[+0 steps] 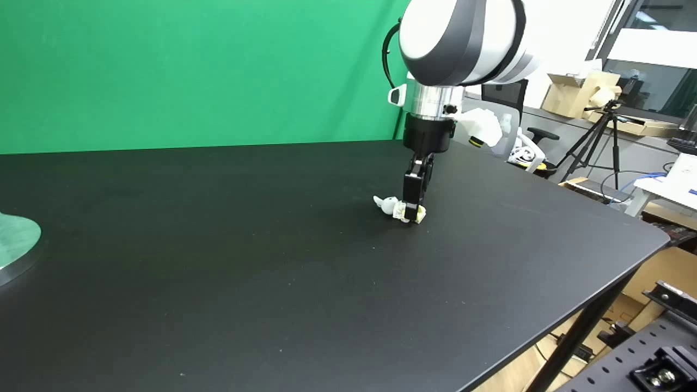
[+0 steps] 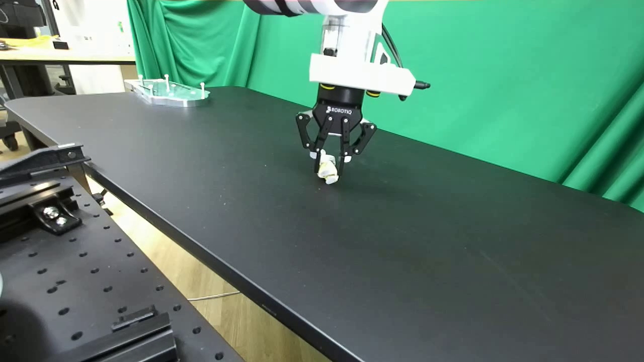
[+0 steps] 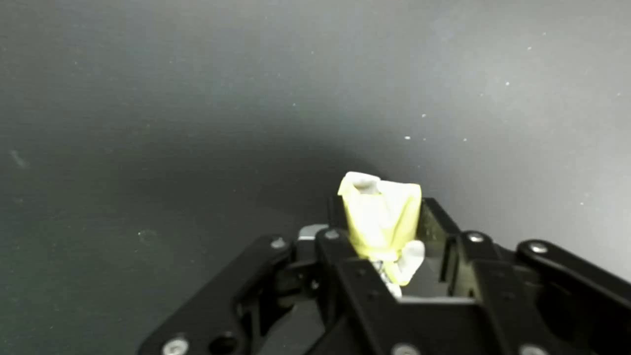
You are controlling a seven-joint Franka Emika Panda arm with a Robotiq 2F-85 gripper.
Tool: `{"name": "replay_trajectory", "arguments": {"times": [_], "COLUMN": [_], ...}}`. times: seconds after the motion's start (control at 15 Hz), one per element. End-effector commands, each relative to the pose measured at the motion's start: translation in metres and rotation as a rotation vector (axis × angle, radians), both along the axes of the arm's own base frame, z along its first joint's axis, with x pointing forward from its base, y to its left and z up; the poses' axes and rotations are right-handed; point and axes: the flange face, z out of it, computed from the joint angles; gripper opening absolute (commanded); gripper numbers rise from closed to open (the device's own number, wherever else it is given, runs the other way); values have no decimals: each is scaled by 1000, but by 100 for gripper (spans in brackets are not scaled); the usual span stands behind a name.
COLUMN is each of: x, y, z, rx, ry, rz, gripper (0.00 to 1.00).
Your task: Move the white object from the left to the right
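Prog: grasp looks done, release TBD; can't tell if the carry's ahead or over. Gripper point(image 2: 329, 168) pinches white obj point(image 3: 380, 217) from both sides, down at approx. tabletop point(image 1: 228, 283) lvl, contact unclear. In an exterior view obj's thin end point(image 1: 384, 204) pokes out twd 9–10 o'clock of gripper.

robotiq gripper point(image 2: 329, 170) on a white-and-gray panda arm point(image 2: 354, 37) points down & pinches a lumpy white piece point(image 2: 328, 171) low over a black tabletop point(image 2: 427, 241). green curtain point(image 2: 503, 75) in bkgd; at far l., a pale translucent plate point(image 2: 173, 102) w/ short upright posts point(image 2: 167, 83); in l. fg, a dark perforated baseplate point(image 2: 95, 311).
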Motion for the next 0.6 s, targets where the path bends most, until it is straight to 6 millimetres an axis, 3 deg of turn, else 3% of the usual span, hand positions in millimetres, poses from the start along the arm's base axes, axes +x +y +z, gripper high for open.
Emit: {"name": "replay_trajectory", "arguments": {"times": [0.0, 0.27, 0.53], "x": [8, 9, 6], "y": [3, 12, 46], "z": [2, 24, 50], "rx": [11, 46, 112], "ry": [-1, 14, 47], "rz": [-67, -171, -247], "gripper": [11, 6, 6]}}
